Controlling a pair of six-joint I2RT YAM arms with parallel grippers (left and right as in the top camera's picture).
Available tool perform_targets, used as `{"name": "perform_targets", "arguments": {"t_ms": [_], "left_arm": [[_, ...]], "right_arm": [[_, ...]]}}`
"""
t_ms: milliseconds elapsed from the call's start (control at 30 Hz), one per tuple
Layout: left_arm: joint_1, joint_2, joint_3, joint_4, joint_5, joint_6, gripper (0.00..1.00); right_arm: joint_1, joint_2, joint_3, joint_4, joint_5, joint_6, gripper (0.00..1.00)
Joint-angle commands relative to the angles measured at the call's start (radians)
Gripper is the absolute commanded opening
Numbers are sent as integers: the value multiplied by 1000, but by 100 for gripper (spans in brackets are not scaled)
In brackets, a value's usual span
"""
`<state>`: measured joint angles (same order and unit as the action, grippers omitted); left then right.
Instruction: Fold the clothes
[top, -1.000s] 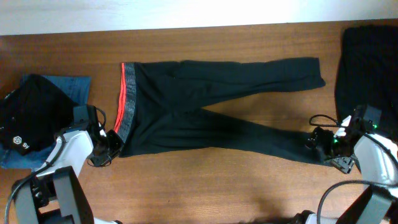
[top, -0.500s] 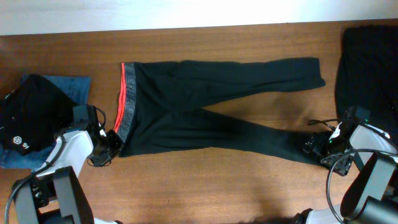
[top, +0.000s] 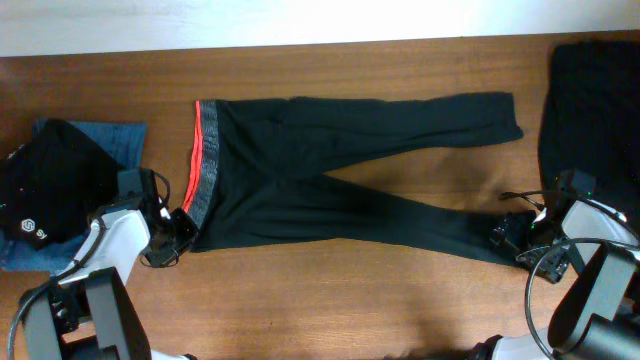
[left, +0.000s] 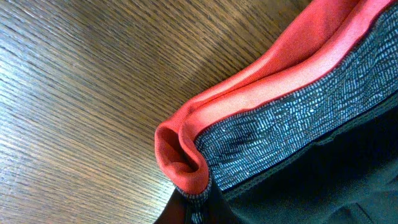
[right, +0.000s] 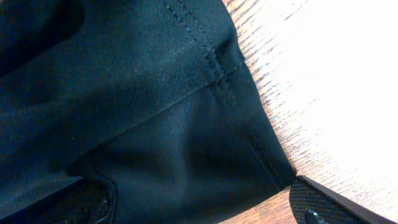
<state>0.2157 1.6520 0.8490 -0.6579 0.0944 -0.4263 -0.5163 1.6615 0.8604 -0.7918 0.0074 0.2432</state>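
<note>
Left jaws: clamping waistband (left: 280, 124) corner of trousers (top: 300, 170), 7 o'clock.
Right jaws: gaping, straddling leg hem (right: 249, 124), 4 o'clock; table (top: 350, 300) showing beyond.

Sharp, evenly lit; window-like glare whitens the table (right: 348, 74).

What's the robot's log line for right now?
task: fold clothes | trousers: flat, unfolded | left gripper: at waistband corner, grip unclear | right gripper: open around leg hem
</note>
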Motion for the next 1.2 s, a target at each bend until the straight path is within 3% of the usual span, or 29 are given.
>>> {"name": "perform_targets", "arguments": {"t_ms": [0, 700, 767, 933, 1067, 1167], "left_arm": [[8, 5, -12, 11, -58, 17, 1], [8, 5, -12, 13, -58, 17, 2], [8, 5, -12, 13, -58, 17, 2], [8, 5, -12, 11, -58, 17, 2], [8, 5, -12, 9, -58, 17, 2], [8, -3, -12, -1, -58, 17, 0]], "right_arm": [[-3, 17, -16, 2, 144, 73, 99], [-3, 24, -62, 101, 86, 88, 98], [-3, 24, -62, 100, 83, 87, 90], [-2, 24, -62, 101, 79, 87, 51], [-2, 23, -62, 101, 79, 87, 34], [-2, 23, -60, 100, 79, 87, 11]]}}
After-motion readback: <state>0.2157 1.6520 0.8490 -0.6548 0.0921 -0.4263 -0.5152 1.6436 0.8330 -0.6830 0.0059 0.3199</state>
